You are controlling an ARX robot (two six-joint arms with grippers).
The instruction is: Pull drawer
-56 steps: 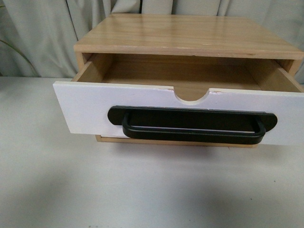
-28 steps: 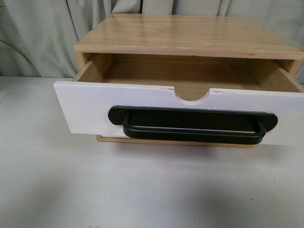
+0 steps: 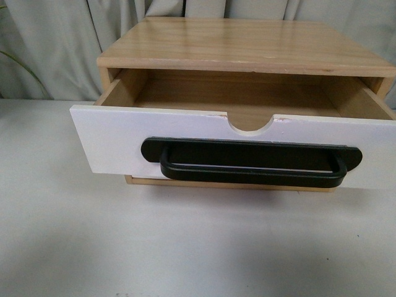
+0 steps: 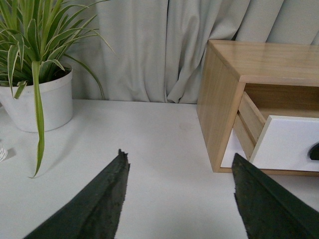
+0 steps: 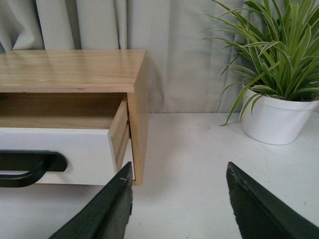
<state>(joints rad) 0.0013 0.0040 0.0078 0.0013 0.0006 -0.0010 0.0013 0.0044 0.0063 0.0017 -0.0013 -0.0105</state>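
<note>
The drawer point(image 3: 111, 142) stands pulled out of the wooden cabinet point(image 3: 247, 43); its white front carries a long black bar handle point(image 3: 250, 162) and a half-round notch point(image 3: 250, 125) in the top edge. The inside looks empty. Neither arm shows in the front view. My left gripper point(image 4: 177, 167) is open above the table, off the cabinet's left side, with the drawer point(image 4: 291, 144) apart from it. My right gripper point(image 5: 179, 174) is open off the cabinet's right side, near the drawer point(image 5: 65, 149) corner, holding nothing.
White table point(image 3: 185, 247) under everything. A potted spider plant point(image 4: 35, 94) stands left of the cabinet, another plant point(image 5: 276, 94) to its right. Grey curtain point(image 3: 49, 43) hangs behind.
</note>
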